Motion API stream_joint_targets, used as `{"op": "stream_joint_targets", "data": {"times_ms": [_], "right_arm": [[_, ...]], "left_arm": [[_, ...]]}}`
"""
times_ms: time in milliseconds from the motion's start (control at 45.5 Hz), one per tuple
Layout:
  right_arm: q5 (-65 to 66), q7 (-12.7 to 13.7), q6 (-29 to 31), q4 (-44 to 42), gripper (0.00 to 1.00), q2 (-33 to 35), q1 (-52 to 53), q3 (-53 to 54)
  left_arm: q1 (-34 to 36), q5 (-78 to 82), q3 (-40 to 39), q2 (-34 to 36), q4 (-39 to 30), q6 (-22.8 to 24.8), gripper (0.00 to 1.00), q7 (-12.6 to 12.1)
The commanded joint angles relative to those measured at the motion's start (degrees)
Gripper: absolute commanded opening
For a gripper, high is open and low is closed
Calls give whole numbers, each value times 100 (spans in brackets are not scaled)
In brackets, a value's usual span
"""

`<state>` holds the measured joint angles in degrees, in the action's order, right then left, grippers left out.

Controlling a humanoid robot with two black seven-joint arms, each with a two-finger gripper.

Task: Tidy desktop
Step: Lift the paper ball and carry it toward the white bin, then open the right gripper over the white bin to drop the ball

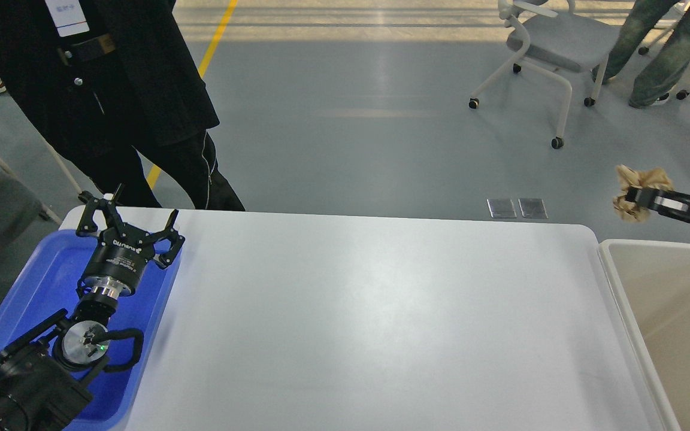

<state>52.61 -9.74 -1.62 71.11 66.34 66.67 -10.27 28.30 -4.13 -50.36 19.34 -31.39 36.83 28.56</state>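
The white desktop (369, 311) fills the middle of the head view and nothing lies on it. My right gripper (635, 196) is at the far right, past the table's back right corner and above the bin's far edge. It is shut on a crumpled brown paper ball (641, 179). My left gripper (126, 218) is open and empty, held over the far end of the blue tray (33, 281) at the left.
A beige-white bin (668, 323) stands against the table's right edge. A person in black (99, 90) stands behind the table's back left corner. A white wheeled chair (551, 48) is on the floor beyond.
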Motion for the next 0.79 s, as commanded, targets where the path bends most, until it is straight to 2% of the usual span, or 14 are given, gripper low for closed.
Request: {"op": "stream_joint_targets", "data": {"times_ms": [0, 440, 769], "right_arm": [[-1524, -2, -365, -694, 0, 187, -910, 17], [-2966, -37, -391, -2267, 0, -534, -2167, 34], [-3582, -46, -295, -4148, 0, -1861, -3151, 52]], "left_arm": [[0, 0, 0, 0, 1, 0, 100, 0], [0, 0, 0, 0, 1, 0, 100, 0], [0, 0, 0, 0, 1, 0, 100, 0]]}}
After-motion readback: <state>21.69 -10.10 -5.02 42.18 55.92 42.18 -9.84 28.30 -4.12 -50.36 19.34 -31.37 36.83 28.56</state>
